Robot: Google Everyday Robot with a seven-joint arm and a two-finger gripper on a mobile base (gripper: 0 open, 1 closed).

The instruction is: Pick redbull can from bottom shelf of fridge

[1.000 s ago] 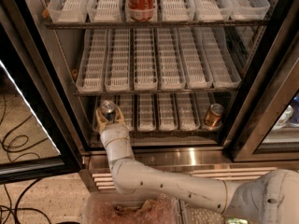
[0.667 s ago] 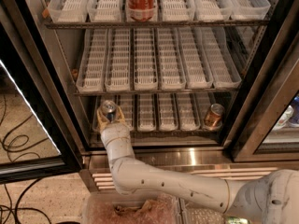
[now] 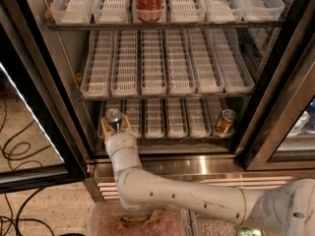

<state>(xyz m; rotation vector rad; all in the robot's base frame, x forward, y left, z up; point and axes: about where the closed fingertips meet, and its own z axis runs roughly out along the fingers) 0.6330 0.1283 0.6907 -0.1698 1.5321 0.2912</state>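
Observation:
The fridge (image 3: 34,82) stands open with its black door frame and rows of white slotted trays. On the bottom shelf (image 3: 177,137) at the far left stands the redbull can (image 3: 113,118), slim, blue and silver with a silver top. My gripper (image 3: 115,126) reaches in from below, its two yellowish fingers (image 3: 104,127) on either side of the can, closed against it. The white arm runs down and right out of the fridge.
A copper-gold can (image 3: 225,122) stands at the right end of the bottom shelf. A red cola can (image 3: 148,3) stands on the top shelf. The middle shelf's trays (image 3: 167,65) hang just above the gripper. Black cables (image 3: 15,146) lie on the floor at left.

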